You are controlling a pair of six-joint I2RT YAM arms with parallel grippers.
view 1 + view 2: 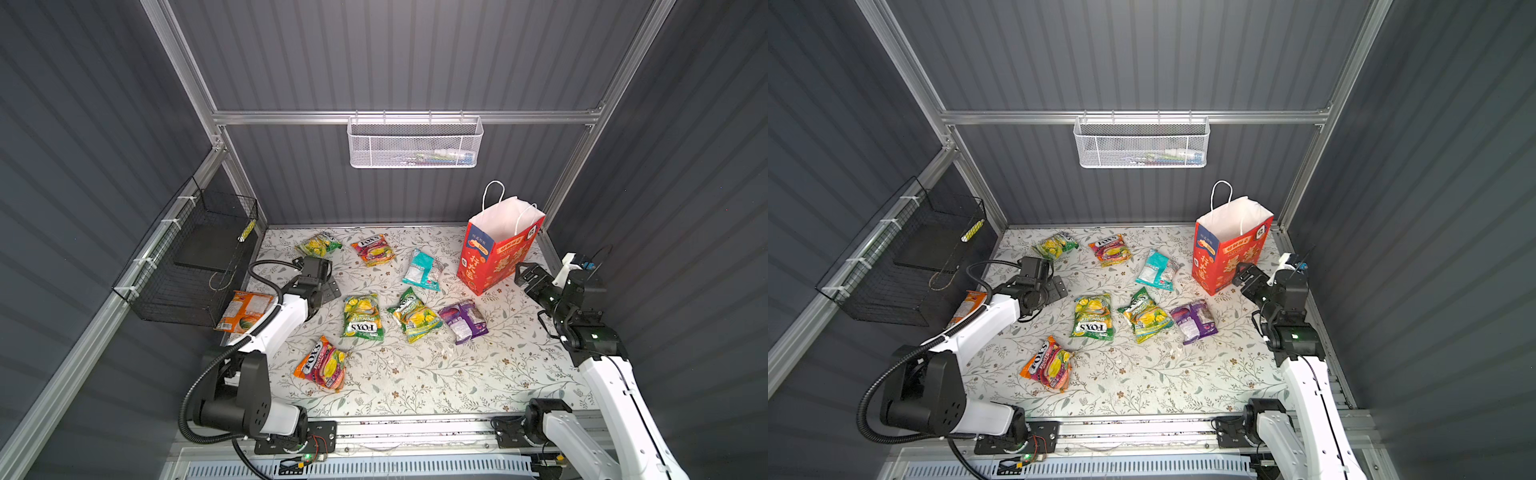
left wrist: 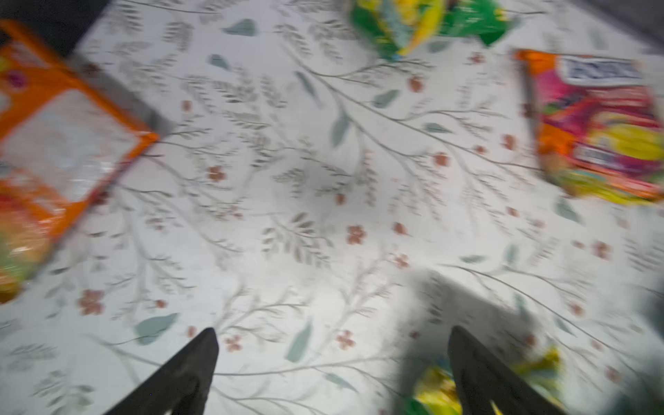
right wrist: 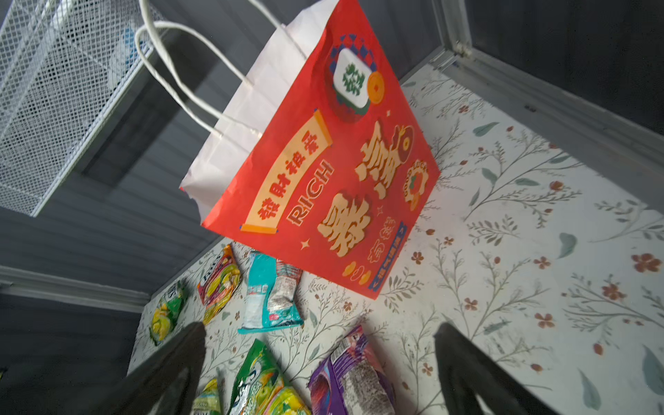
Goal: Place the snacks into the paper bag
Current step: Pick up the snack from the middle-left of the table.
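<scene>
Several snacks lie flat on the floral table: green-yellow packets (image 1: 362, 316) (image 1: 414, 315) (image 1: 318, 244), orange-pink ones (image 1: 374, 248) (image 1: 322, 365), a teal-white one (image 1: 422, 270), a purple one (image 1: 463, 320) and an orange one (image 1: 245, 309) at the left edge. The red paper bag (image 1: 496, 253) (image 1: 1229, 253) stands upright and open-topped at the back right. My left gripper (image 1: 330, 289) (image 2: 332, 332) hovers open over bare cloth left of centre, holding nothing. My right gripper (image 1: 524, 272) (image 3: 319, 327) is open and empty just right of the bag (image 3: 323, 172), facing it.
A black wire basket (image 1: 195, 257) hangs on the left wall beside the orange packet. A white mesh basket (image 1: 413, 141) hangs on the back rail above the table. Aluminium frame posts stand at the back corners. The left wrist view is blurred.
</scene>
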